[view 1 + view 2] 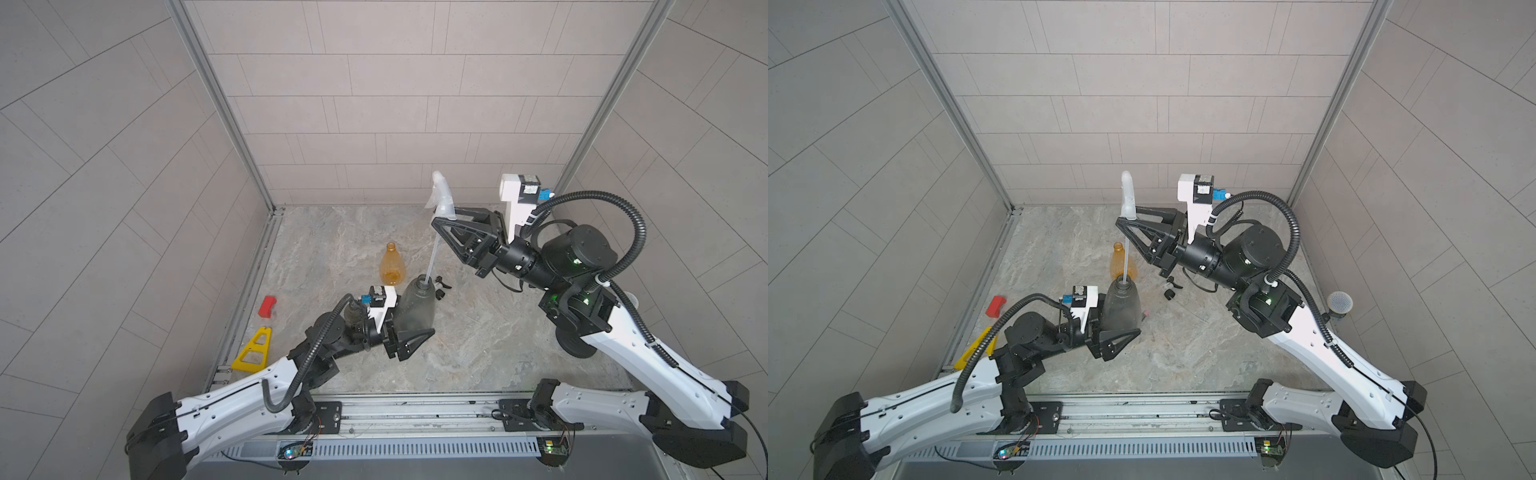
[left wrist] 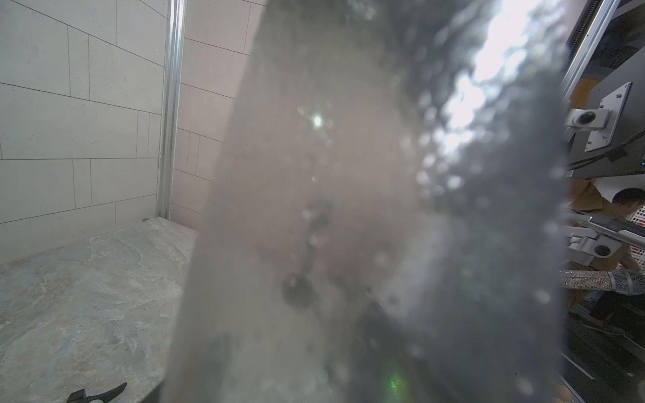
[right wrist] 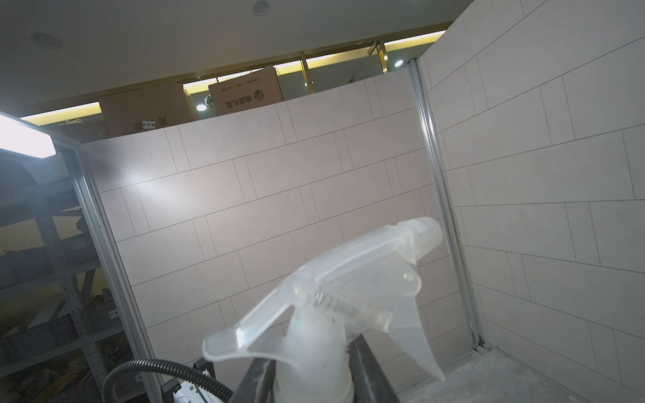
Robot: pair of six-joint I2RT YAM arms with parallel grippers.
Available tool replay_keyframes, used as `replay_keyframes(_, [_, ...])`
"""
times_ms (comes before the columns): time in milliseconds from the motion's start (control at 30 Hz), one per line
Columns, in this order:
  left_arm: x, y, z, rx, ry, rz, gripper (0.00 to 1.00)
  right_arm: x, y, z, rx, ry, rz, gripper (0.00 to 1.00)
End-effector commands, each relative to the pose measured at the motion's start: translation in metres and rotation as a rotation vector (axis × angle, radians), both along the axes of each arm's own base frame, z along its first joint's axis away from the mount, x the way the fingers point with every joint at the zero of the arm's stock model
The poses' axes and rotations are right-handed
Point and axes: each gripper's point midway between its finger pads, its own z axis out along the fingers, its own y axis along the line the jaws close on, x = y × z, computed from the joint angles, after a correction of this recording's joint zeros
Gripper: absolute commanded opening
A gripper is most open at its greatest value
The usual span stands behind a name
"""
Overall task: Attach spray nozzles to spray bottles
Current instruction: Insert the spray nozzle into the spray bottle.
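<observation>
Left end effector (image 1: 415,330): jaws part-spread, clamped on the lower body of the upright grey bottle (image 1: 415,305).
Right end effector (image 1: 444,216): jaws narrow, clamped on the collar of the white nozzle (image 1: 440,193), at 12 o'clock of that bottle. The dip tube (image 1: 432,253) tip sits in the bottle's neck.
Orange bottle (image 1: 390,266): upright on the surface, at 10 o'clock, just beside.

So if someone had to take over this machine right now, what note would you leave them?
Left gripper: shut on the smoky grey cone-shaped plastic bottle, upright.
Right gripper: shut on the translucent white trigger spray nozzle, above it; its thin dip tube reaches the bottle's mouth.
Orange-amber cone-shaped bottle stands uncapped on the marble tabletop; a black-and-white nozzle lies nearby.
Done: no visible bottle capped. Left: lower and screw on this nozzle, then the others.
</observation>
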Motion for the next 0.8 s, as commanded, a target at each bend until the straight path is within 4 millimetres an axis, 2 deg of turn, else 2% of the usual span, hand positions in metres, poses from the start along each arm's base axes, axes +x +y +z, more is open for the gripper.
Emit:
replay_keyframes(0, [-0.006, 0.004, 0.027, -0.047, -0.047, -0.012, 0.0, -0.019, -0.002, 0.003, 0.019, -0.034, 0.07, 0.26])
replay_keyframes(233, [-0.003, 0.006, 0.042, -0.045, -0.048, 0.01, 0.0, -0.039, 0.005, -0.02, 0.003, -0.074, 0.195, 0.28])
replay_keyframes(267, [-0.007, 0.012, 0.052, -0.072, -0.065, 0.014, 0.0, -0.041, 0.006, -0.023, 0.003, -0.081, 0.208, 0.28])
replay_keyframes(767, [-0.012, 0.019, 0.072, -0.098, -0.081, 0.01, 0.0, -0.046, 0.011, -0.043, -0.074, -0.122, 0.181, 0.32])
